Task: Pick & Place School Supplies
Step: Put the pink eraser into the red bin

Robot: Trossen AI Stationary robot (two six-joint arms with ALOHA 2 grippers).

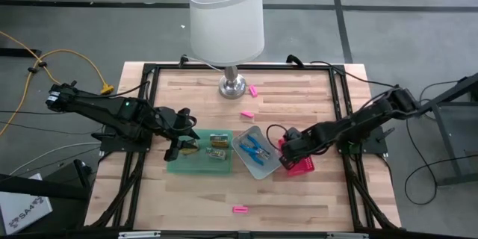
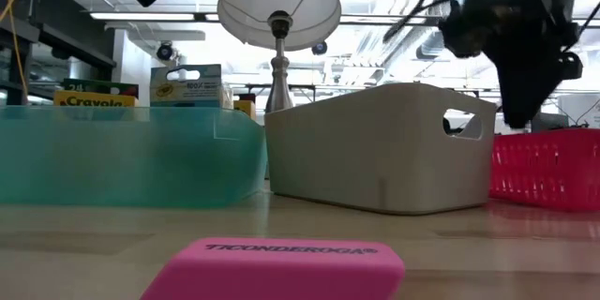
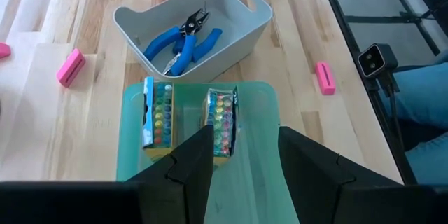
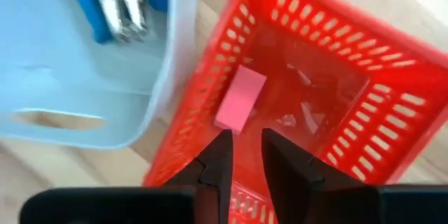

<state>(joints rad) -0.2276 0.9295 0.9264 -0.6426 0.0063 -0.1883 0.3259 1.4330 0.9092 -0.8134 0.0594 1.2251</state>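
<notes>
Sorting erasers into the pink basket (image 1: 300, 166): right tool (image 4: 243, 155) above it, fingers slightly apart, empty, one pink eraser (image 4: 240, 99) lying inside. Left tool (image 3: 241, 155) open over the green tray (image 1: 173, 166) beside two crayon packs (image 3: 222, 120). Next, probably: fetching a loose eraser (image 1: 239, 209) from the surface (image 1: 299, 202). Counted: three loose erasers, two pliers (image 3: 183, 38) in the grey bin (image 3: 241, 10).

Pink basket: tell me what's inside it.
One pink eraser lies on the floor of the pink basket, under the right gripper. The gripper's fingers cover the basket's near edge, so nothing can be seen there.
</notes>
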